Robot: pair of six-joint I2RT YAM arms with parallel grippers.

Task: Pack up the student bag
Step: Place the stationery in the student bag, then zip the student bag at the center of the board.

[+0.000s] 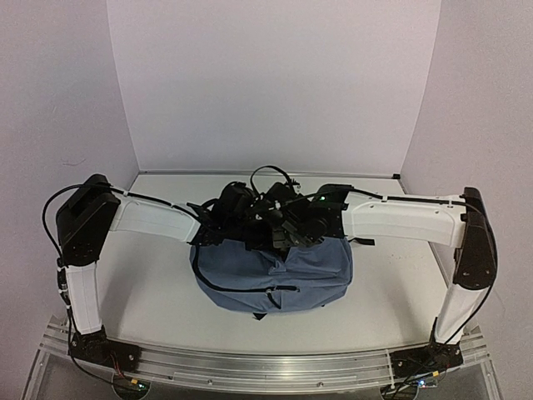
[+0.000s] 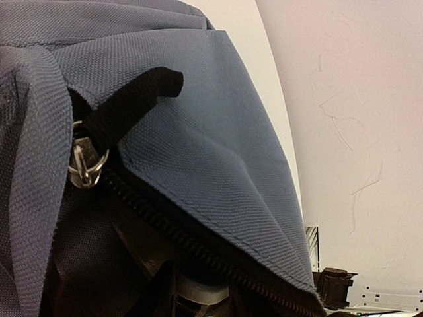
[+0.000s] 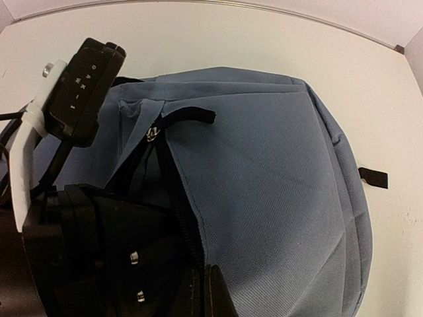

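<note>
Both grippers crowd the far top of the student bag (image 1: 275,271), left gripper (image 1: 237,227) beside right gripper (image 1: 291,232). The bag lies mid-worktop (image 1: 141,283), and the jaws are unreadable from above. Left wrist: blue fabric fills the view, with a black zipper pull (image 2: 139,99) and metal ring (image 2: 84,165) by the zipper teeth (image 2: 198,247). Its own fingers show only dimly at the bottom edge, so I cannot tell its grip. Right wrist: fingers pressed together at the bag's opening edge, unclear if they hold fabric.

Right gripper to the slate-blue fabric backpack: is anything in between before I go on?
Nothing visible. The shut right gripper appears to sit right against the slate-blue fabric backpack, beside its open black zipper. The left arm's black wrist camera crowds the left side of that opening.
</note>
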